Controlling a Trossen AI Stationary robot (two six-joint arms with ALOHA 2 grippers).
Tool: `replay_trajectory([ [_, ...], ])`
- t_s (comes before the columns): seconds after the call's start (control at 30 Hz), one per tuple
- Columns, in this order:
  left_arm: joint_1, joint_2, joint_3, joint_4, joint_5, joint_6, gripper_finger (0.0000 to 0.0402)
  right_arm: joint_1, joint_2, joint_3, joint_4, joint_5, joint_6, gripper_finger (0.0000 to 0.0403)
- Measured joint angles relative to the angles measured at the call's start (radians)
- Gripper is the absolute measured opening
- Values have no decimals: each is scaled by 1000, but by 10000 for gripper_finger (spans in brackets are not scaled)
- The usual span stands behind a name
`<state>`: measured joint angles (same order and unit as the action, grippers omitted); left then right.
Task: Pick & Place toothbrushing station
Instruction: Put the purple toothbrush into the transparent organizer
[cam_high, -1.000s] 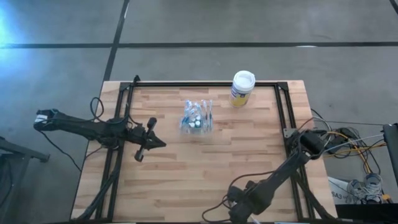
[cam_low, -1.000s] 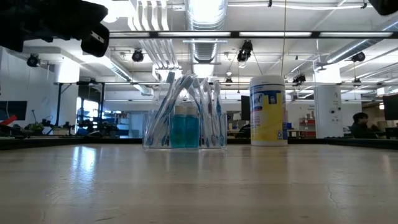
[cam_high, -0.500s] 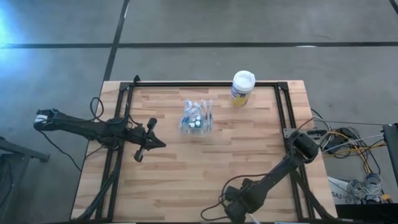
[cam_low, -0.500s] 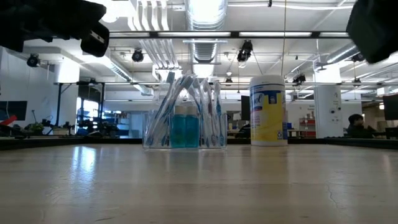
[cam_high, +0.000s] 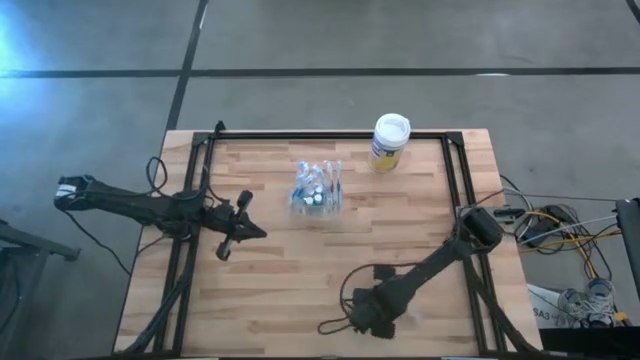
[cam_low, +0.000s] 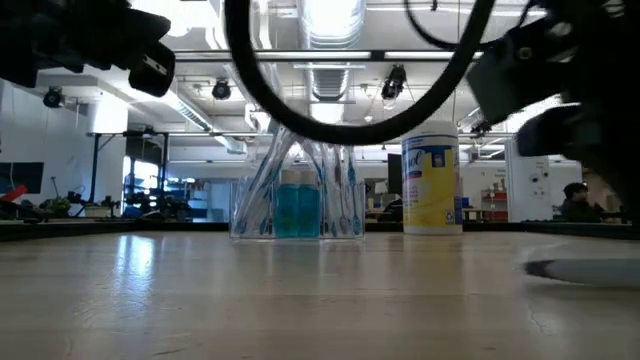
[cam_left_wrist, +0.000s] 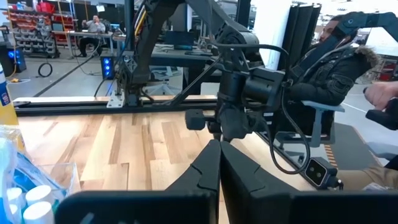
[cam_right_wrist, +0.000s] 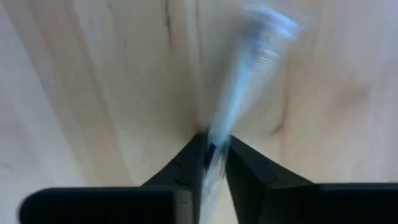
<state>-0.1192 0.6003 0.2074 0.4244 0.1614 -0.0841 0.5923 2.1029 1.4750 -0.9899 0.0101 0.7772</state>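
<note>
The toothbrushing station (cam_high: 316, 188), a clear holder with slim toothbrushes and white-capped teal bottles, stands on its base at the table's far middle; it also shows in the low view (cam_low: 297, 195). My right gripper (cam_high: 366, 314) points down near the table's front edge, shut on one slim white-blue toothbrush (cam_right_wrist: 245, 87). That toothbrush shows as a pale streak low over the wood (cam_low: 578, 268). My left gripper (cam_left_wrist: 219, 167) waits shut and level at the table's left (cam_high: 250, 228), holding nothing. My right gripper pinches the toothbrush's slim shaft (cam_right_wrist: 214, 146) between its two fingers, coming from above and pointing down. The rest of the brush reaches away from the fingers, level and close over the table. The blur hides whether it rests on the wood.
A white-lidded canister (cam_high: 390, 140) with a yellow-blue label stands at the far right, beside the station. A black frame rail (cam_high: 330, 134) runs around the tabletop. A cable loop (cam_low: 350, 120) hangs across the low view. Bare wood lies between the station and the front edge.
My right gripper has swung away from the near edge toward the table's middle, gone down and rolled at the wrist. In the low view it has come in from the upper right, with its cable loop now hanging before the station. The station has stayed put.
</note>
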Motion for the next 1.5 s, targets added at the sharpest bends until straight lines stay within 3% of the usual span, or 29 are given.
replay_trajectory([
  [0.13,0,0,-3,1,-1,0,13,-36,2,11,-3,42,-170,21],
  [0.47,0,0,-15,2,-2,-17,11,-45,7,82,1,365,-709,20],
  [0.83,-4,103,-17,35,5,-264,21,-43,5,192,2,639,-1006,20],
  [1.07,-42,293,-14,262,31,-392,76,-49,4,251,5,808,-1200,20],
  [1.3,-75,487,96,287,38,-447,155,-58,7,249,12,1063,-1380,20],
  [1.5,-80,637,244,270,65,-469,199,-78,7,249,47,1093,-1464,19],
])
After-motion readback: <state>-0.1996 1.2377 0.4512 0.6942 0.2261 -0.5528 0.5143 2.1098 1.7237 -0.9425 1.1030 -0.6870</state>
